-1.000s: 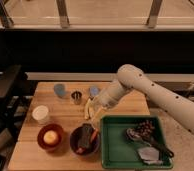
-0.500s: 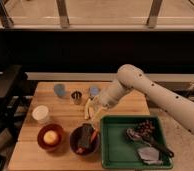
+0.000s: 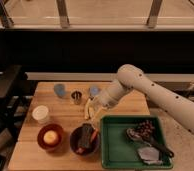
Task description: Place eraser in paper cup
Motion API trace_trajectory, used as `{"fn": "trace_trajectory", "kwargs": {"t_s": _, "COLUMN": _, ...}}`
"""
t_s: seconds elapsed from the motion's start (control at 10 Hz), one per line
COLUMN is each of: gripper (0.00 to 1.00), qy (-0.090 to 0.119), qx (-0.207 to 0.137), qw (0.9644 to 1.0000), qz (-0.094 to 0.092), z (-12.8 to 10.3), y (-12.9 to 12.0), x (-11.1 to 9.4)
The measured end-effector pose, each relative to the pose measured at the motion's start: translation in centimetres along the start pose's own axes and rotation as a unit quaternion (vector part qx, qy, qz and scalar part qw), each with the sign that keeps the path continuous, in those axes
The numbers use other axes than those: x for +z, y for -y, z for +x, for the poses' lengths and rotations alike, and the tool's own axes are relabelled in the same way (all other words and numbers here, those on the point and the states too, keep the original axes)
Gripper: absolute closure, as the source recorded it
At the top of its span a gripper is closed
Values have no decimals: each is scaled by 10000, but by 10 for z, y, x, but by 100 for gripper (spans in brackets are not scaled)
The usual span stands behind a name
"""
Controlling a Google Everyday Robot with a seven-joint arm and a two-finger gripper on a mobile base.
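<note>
The eraser (image 3: pixel 86 133), a dark grey block, stands in a dark bowl (image 3: pixel 76 145) at the front middle of the wooden table, next to an orange-red stick (image 3: pixel 91 138). The white paper cup (image 3: pixel 40 113) stands at the left of the table, apart from the bowl. My gripper (image 3: pixel 91 112) hangs just above and behind the bowl, close over the eraser. The arm reaches in from the right. I cannot tell whether the gripper touches the eraser.
Two light blue cups (image 3: pixel 60 90) (image 3: pixel 94 90) and a small metal cup (image 3: pixel 76 97) stand at the back. A red-brown bowl (image 3: pixel 50 137) with a yellow thing sits front left. A green tray (image 3: pixel 115 155) with several items lies front right.
</note>
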Motion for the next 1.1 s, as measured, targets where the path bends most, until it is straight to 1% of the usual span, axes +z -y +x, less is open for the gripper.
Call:
{"fn": "trace_trajectory", "kwargs": {"t_s": 0.1, "gripper": 35, "qy": -49, "qx": -34, "qw": 10000, "qz": -13, "z": 0, "y": 0, "x": 1}}
{"fn": "trace_trajectory", "kwargs": {"t_s": 0.3, "gripper": 35, "qy": -125, "qx": -98, "qw": 9998, "qz": -91, "z": -6, "y": -2, "x": 10}}
{"fn": "trace_trajectory", "kwargs": {"t_s": 0.4, "gripper": 35, "qy": -193, "qx": -99, "qw": 9996, "qz": -185, "z": -2, "y": -5, "x": 16}}
{"fn": "trace_trajectory", "kwargs": {"t_s": 0.6, "gripper": 35, "qy": -246, "qx": -126, "qw": 9991, "qz": -333, "z": -2, "y": -5, "x": 31}}
{"fn": "trace_trajectory", "kwargs": {"t_s": 0.9, "gripper": 35, "qy": -315, "qx": 5, "qw": 9976, "qz": -625, "z": 17, "y": -3, "x": 62}}
{"fn": "trace_trajectory", "kwargs": {"t_s": 1.1, "gripper": 35, "qy": -334, "qx": 148, "qw": 9958, "qz": -845, "z": 31, "y": -2, "x": 82}}
